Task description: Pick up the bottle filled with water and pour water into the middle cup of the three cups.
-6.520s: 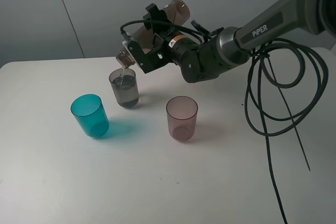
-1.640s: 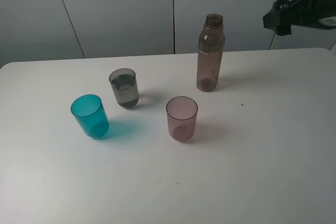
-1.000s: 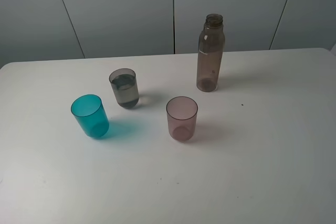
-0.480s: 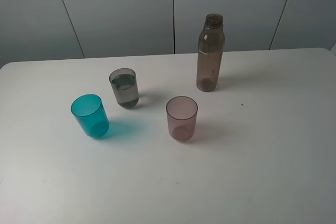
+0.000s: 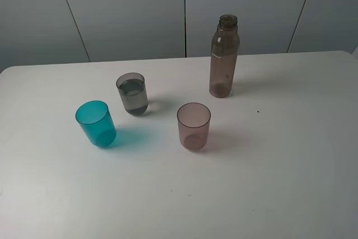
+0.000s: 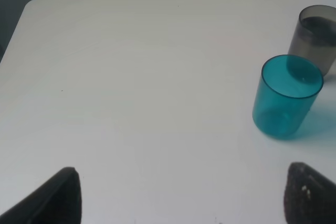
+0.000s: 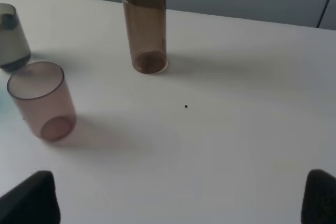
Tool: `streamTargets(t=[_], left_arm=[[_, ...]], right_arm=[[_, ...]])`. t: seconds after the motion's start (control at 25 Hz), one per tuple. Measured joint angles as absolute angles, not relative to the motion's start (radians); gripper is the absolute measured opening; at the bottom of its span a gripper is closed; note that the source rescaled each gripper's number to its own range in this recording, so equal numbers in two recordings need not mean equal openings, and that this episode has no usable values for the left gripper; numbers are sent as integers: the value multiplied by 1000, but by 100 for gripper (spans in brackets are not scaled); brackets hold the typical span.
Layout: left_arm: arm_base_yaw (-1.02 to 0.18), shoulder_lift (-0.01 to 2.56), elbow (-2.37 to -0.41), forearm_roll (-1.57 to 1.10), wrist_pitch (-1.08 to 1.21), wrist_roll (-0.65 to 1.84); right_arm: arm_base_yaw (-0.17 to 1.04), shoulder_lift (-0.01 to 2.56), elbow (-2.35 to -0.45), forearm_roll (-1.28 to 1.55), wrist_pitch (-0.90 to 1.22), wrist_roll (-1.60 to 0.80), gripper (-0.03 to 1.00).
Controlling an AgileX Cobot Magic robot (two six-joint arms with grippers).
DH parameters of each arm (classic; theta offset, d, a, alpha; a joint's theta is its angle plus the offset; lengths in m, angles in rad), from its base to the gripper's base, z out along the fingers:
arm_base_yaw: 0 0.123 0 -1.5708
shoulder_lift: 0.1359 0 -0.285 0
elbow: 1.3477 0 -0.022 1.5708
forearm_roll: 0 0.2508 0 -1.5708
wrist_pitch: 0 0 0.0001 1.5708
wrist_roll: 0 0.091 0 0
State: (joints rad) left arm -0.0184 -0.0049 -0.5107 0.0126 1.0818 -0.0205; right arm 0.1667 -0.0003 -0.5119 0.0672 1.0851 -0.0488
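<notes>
The smoky brown bottle [image 5: 224,57] stands upright at the back right of the white table, uncapped and free. The smoky grey middle cup [image 5: 132,93] holds water nearly to its rim. The teal cup [image 5: 95,123] stands front left of it and the pinkish-mauve cup [image 5: 193,126] front right. Neither arm shows in the exterior high view. My left gripper [image 6: 184,203] is open and empty, short of the teal cup [image 6: 287,97] and the grey cup [image 6: 315,38]. My right gripper [image 7: 176,203] is open and empty, well back from the bottle [image 7: 145,22] and the mauve cup [image 7: 42,99].
The white table [image 5: 268,166] has rounded back corners and meets grey wall panels behind. A tiny dark speck [image 5: 258,111] lies right of the mauve cup.
Earlier my right gripper held the bottle tilted over the grey cup. The bottle now stands upright and the right arm has left the exterior view. Nothing on the table moved in the last second.
</notes>
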Motion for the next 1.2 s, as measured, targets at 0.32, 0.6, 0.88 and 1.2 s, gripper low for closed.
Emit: streamTargets(t=[0.32, 0.6, 0.88, 1.2], left_arm=[[-18, -5, -511, 13, 1082, -20], [-18, -5, -511, 13, 1082, -20], [-18, -5, -511, 13, 1082, -20], [-18, -5, -511, 13, 1082, -20]], right_arm=[[-30, 0, -512, 68, 1087, -49, 100], [-24, 0, -512, 69, 1087, -47, 100], [-22, 0, -512, 69, 1087, -43, 100], [-22, 0, -512, 69, 1087, -43, 100]])
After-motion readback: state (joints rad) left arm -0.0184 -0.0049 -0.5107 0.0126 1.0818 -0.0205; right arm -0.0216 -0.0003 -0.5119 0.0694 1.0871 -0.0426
